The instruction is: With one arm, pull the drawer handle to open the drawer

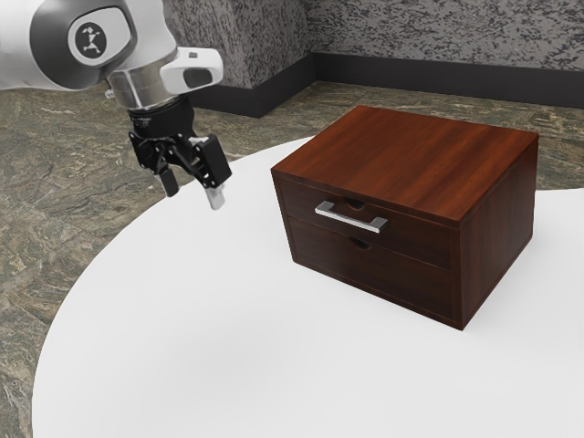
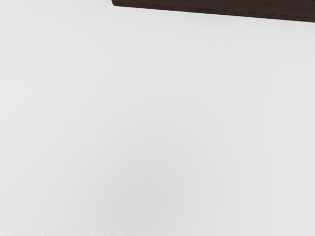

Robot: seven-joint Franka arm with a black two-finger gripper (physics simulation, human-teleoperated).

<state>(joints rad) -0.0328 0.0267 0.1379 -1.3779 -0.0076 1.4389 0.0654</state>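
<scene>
A dark wooden cabinet [image 1: 411,205] with two drawers stands on the round white table [image 1: 228,347], toward the exterior view's right. The upper drawer [image 1: 365,214] carries a silver bar handle [image 1: 350,216] and sits flush with the cabinet front. My black gripper [image 1: 193,192] hangs above the table to the exterior view's left of the cabinet, well apart from the handle, open with nothing between its fingers. In the wrist view a dark strip of the cabinet's base [image 2: 216,9] lies beyond my hand, over bare white tabletop [image 2: 157,128].
The lower drawer [image 1: 365,265] has no bar handle, just a small notch. The table's curved edge runs along the exterior view's left, with a mottled stone floor [image 1: 55,201] beyond. A dark-skirted wall [image 1: 383,36] stands behind.
</scene>
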